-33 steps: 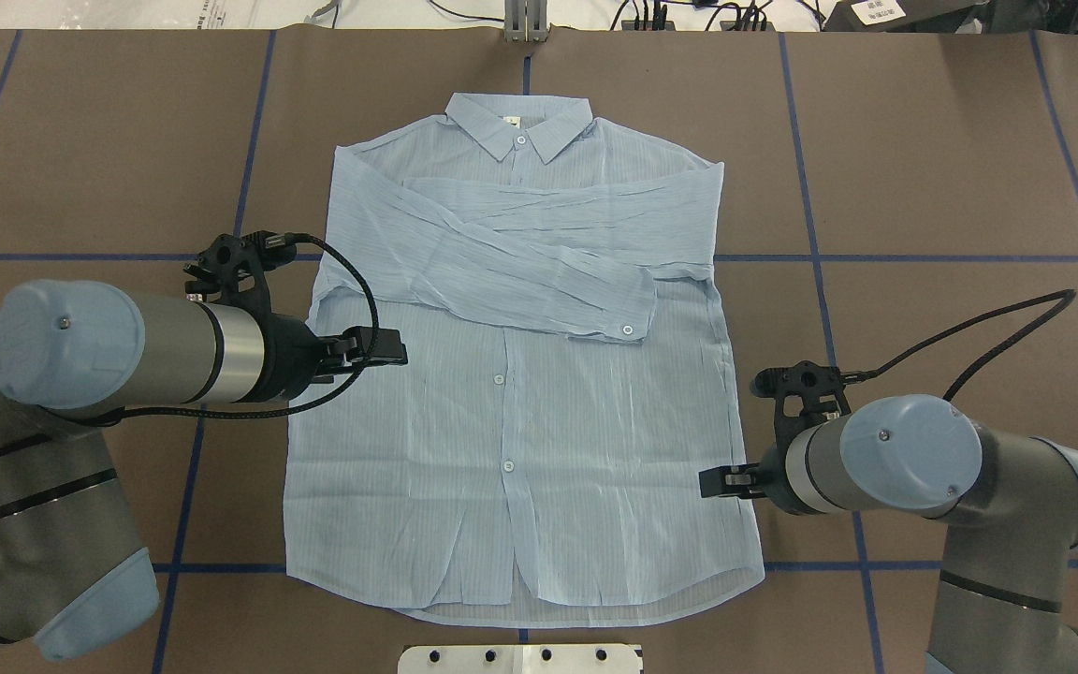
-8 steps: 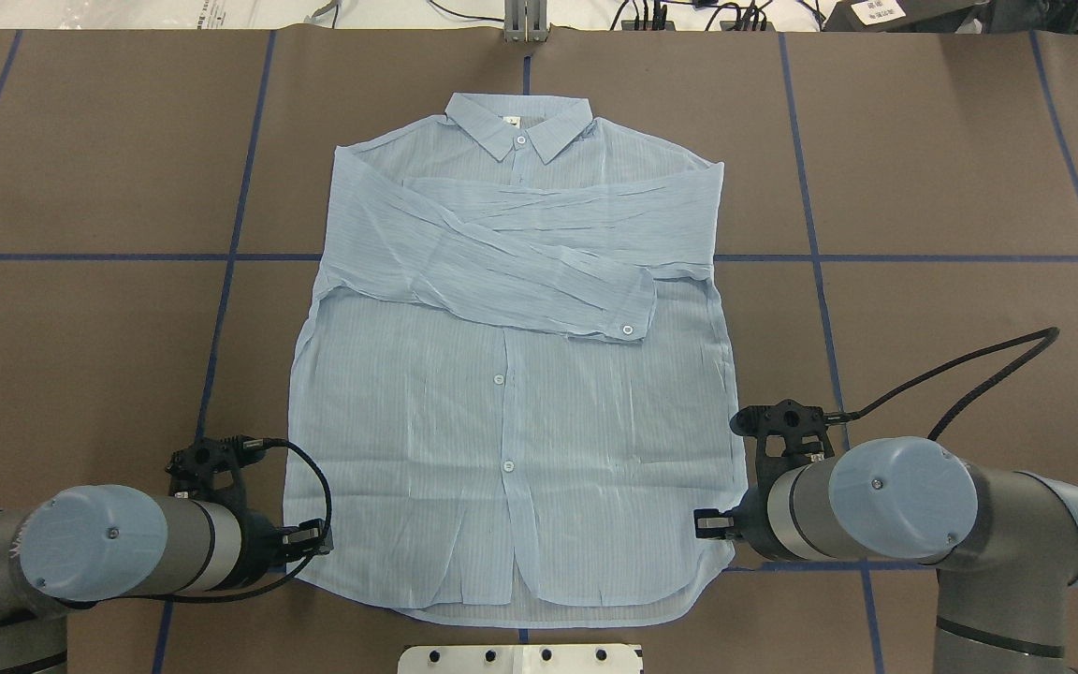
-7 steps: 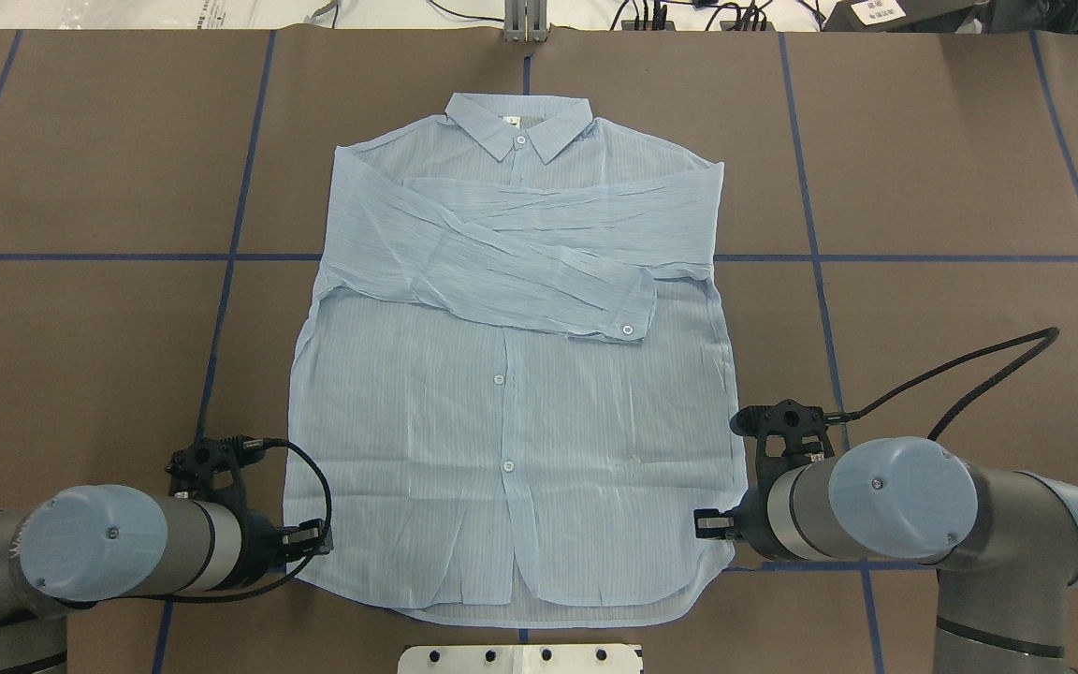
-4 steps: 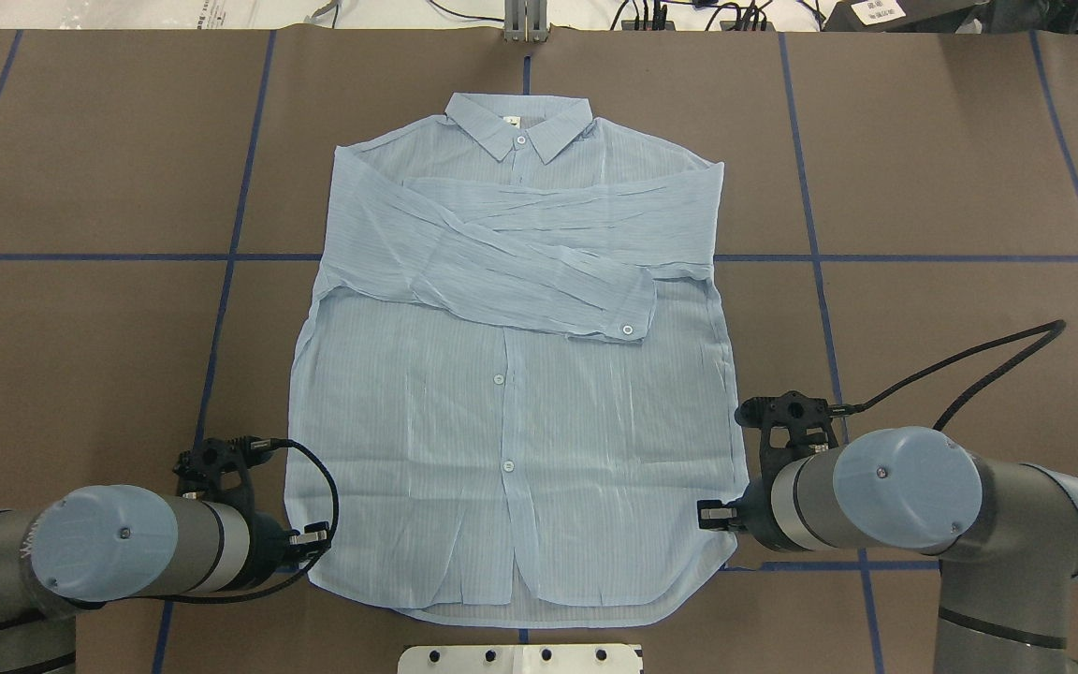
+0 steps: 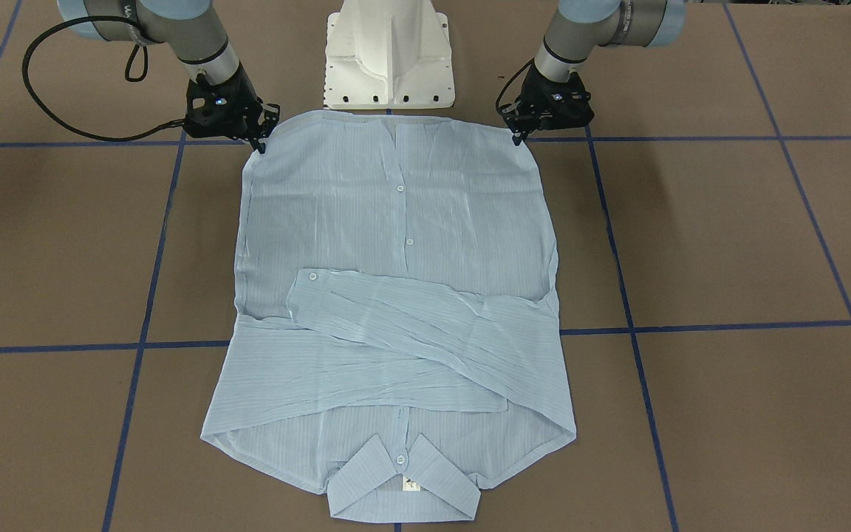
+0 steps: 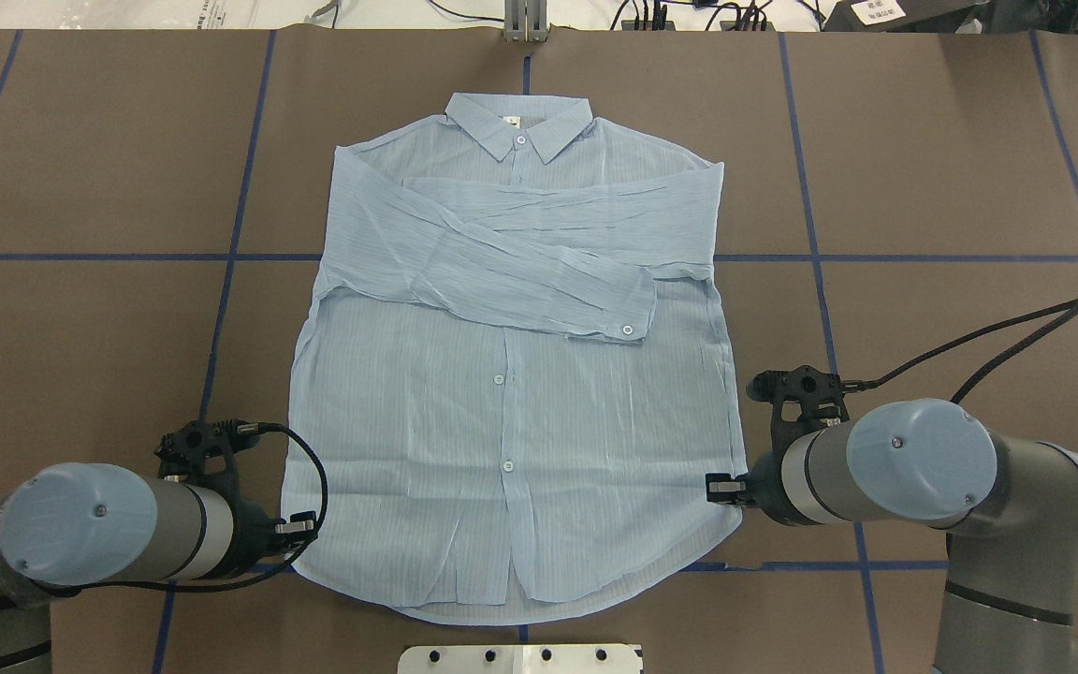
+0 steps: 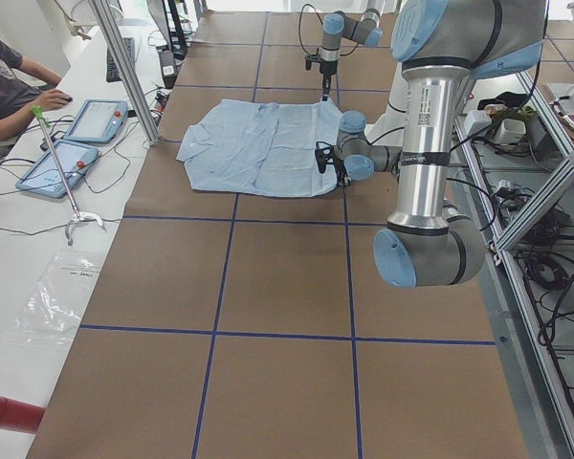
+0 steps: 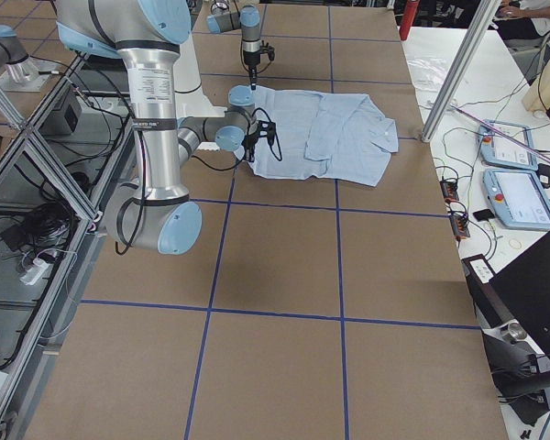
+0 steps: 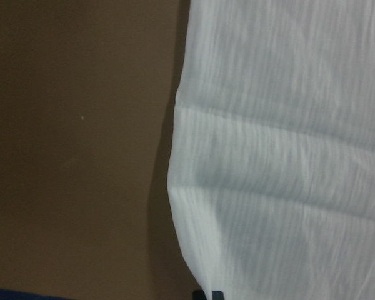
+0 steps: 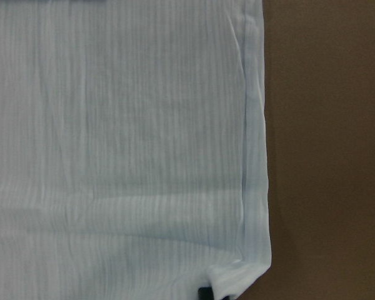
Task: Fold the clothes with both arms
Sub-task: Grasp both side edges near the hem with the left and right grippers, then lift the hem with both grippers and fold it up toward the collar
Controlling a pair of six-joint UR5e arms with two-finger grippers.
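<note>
The pale blue striped shirt lies flat, collar at the far end, with both sleeves crossed over the chest. My left gripper is shut on the hem's left corner, which is drawn slightly inward. My right gripper is shut on the hem's right corner. In the front-facing view the left gripper and the right gripper pinch the two hem corners of the shirt close to the base. Both wrist views show only shirt cloth, brown table and a dark fingertip at the bottom edge.
The white pedestal base stands just behind the hem. Blue tape lines grid the brown table. A metal post stands at the far edge. A person sits at a side bench with tablets.
The left gripper dropped from the shirt's side to the hem corner, and both grippers took hold. In the last half second they moved toward the collar, the corners coming with them.
</note>
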